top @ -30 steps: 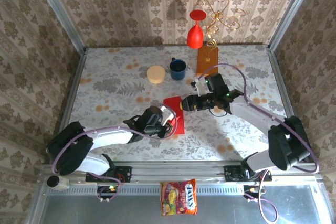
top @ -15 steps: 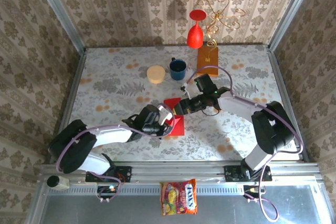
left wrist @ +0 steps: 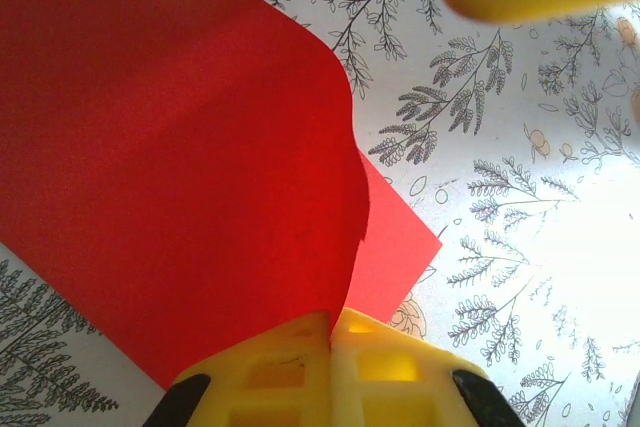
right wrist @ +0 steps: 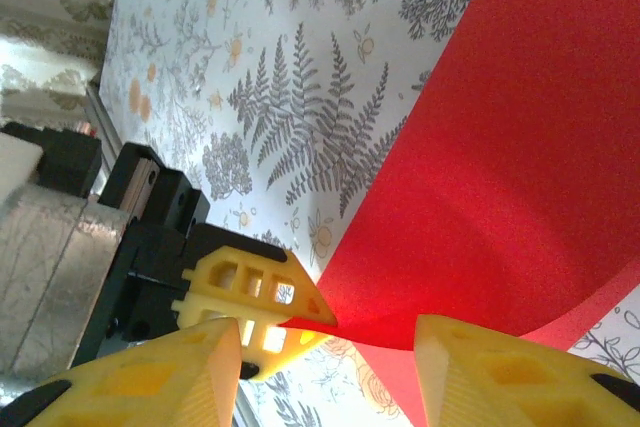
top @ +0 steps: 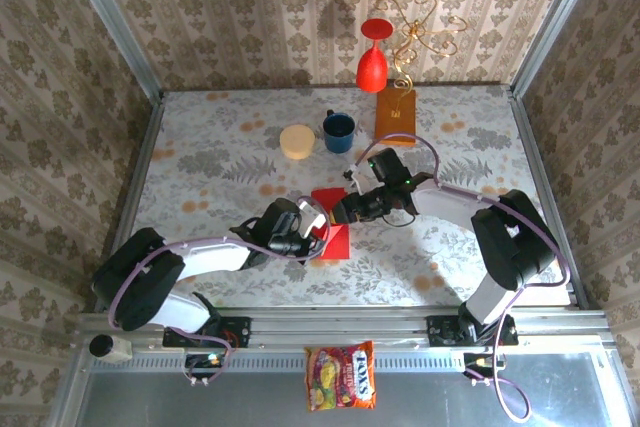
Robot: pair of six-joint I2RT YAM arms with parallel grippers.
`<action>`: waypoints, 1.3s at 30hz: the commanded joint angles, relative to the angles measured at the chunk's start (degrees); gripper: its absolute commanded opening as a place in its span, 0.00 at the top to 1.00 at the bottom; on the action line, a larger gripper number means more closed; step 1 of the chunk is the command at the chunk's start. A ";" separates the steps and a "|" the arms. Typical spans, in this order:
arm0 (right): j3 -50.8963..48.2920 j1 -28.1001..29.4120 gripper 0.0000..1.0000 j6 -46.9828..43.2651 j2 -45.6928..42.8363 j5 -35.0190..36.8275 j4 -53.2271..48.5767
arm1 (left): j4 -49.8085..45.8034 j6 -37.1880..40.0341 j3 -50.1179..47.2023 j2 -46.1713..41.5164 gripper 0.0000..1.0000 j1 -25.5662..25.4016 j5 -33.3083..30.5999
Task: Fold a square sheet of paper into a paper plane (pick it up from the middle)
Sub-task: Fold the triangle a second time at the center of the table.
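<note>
The square sheet of paper is bright red and lies mid-table with one side bent up in a curve. My left gripper is shut on the raised edge of the sheet; its yellow fingers pinch that edge in the right wrist view too. My right gripper hovers just over the curled sheet, facing the left gripper. Its two fingers stand apart, with the sheet's bent edge in the gap and untouched. From above, both grippers meet over the sheet, left and right.
A beige round lid and a blue mug stand behind the sheet. An orange-brown block, a red vase and a gold wire ornament are at the back. A snack packet lies beyond the near edge.
My right gripper has swung left and closer to the left gripper over the sheet, its fingers narrowing a little. The left gripper has stayed shut on the sheet and hardly moved.
</note>
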 commanded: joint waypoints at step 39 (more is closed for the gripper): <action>2.33 -1.94 0.63 9.00 6.05 1.06 6.08 | -0.67 -0.19 0.27 1.16 1.00 0.57 2.84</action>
